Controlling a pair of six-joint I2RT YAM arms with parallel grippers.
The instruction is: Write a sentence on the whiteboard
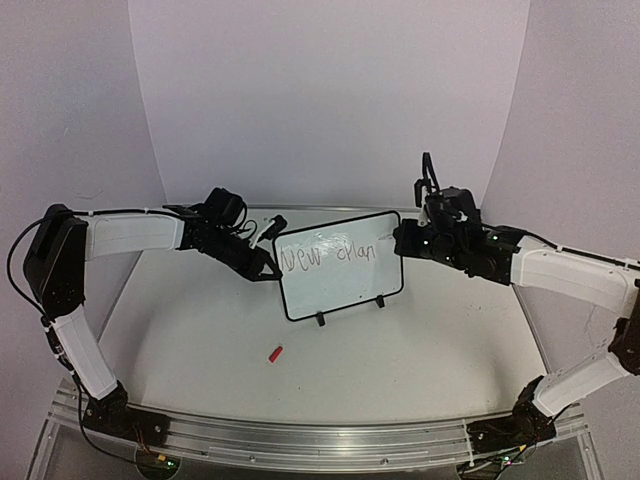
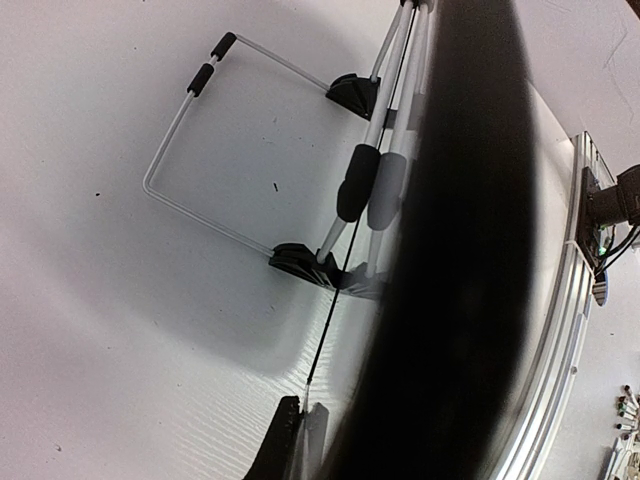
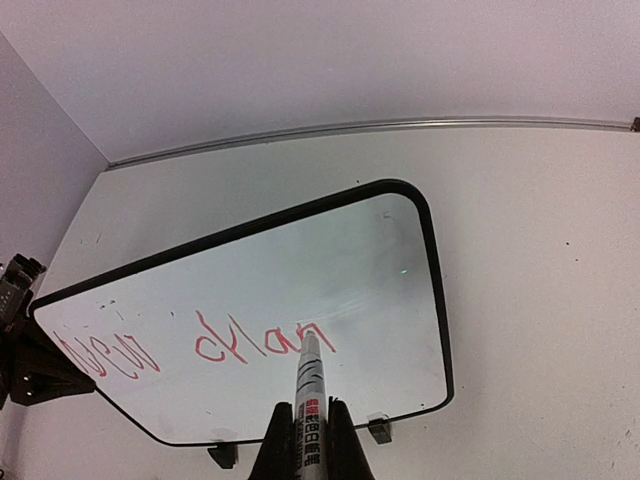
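The whiteboard stands tilted back at mid-table on two black feet. The sentence is one line of thin red handwriting, reading "New chan". My right gripper is at the board's right edge, shut on a white marker. The marker's tip touches the board at the last letter of the writing. My left gripper is shut on the board's left edge. In the left wrist view the board's edge runs into my gripper; a dark blur hides a strip right of centre.
A small red marker cap lies on the table in front of the board. A bent wire stand props the board from behind. An aluminium rail runs along the near edge. White walls enclose the back and sides.
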